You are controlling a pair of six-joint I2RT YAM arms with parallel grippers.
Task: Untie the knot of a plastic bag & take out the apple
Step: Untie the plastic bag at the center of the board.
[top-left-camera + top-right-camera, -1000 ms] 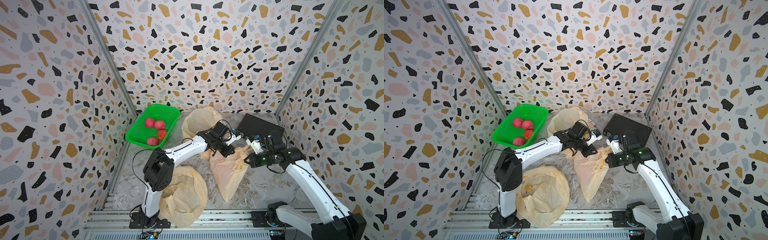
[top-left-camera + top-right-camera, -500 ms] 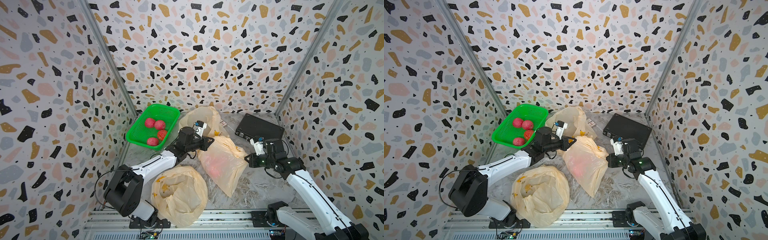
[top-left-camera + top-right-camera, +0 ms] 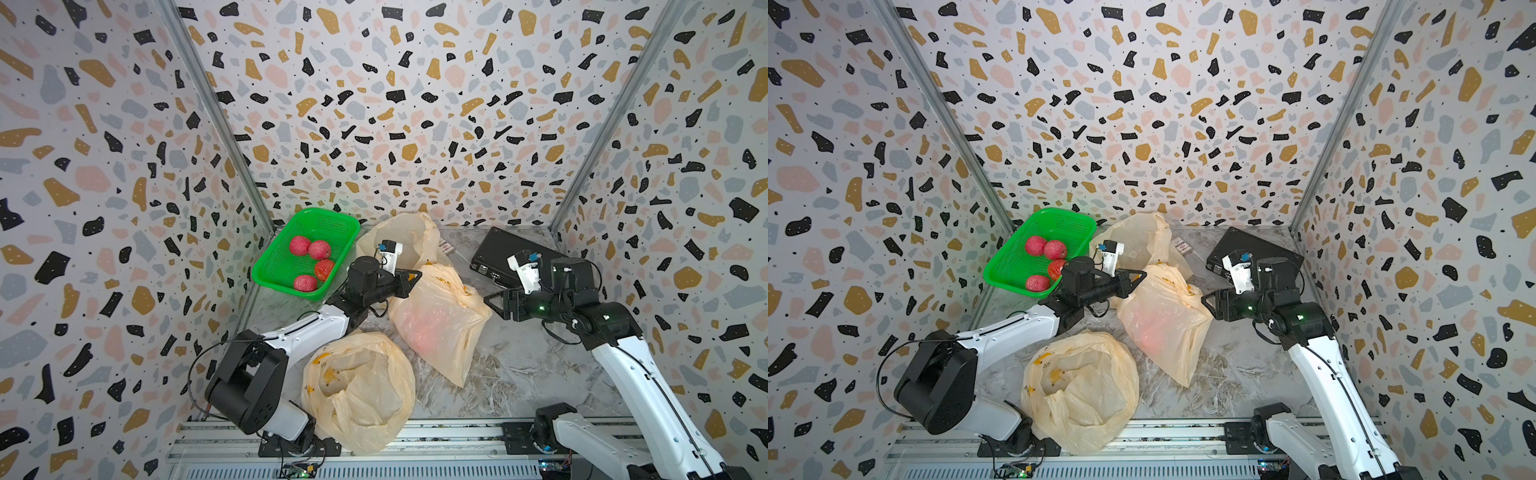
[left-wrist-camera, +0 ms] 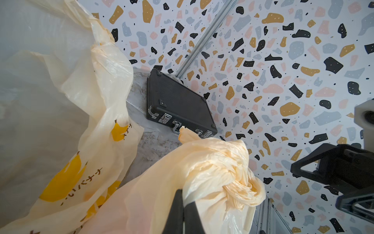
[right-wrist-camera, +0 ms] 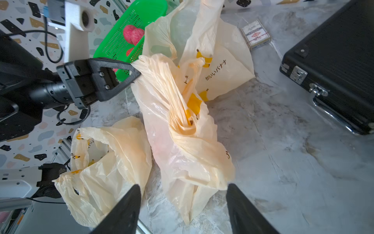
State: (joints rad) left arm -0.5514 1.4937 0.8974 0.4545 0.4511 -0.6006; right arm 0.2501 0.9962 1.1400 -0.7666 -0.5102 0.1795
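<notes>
Left end effector [image 3: 414, 276] clamped on bag [image 3: 436, 324] handle as anchor (knot [image 5: 185, 121] thereby exposed); right end effector [image 3: 493, 303] held open, empty, facing knot.

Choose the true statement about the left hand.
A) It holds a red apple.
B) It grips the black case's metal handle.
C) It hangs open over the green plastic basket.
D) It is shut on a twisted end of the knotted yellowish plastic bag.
D: the left hand is pinched shut on a twisted end of the knotted yellowish plastic bag.
</notes>
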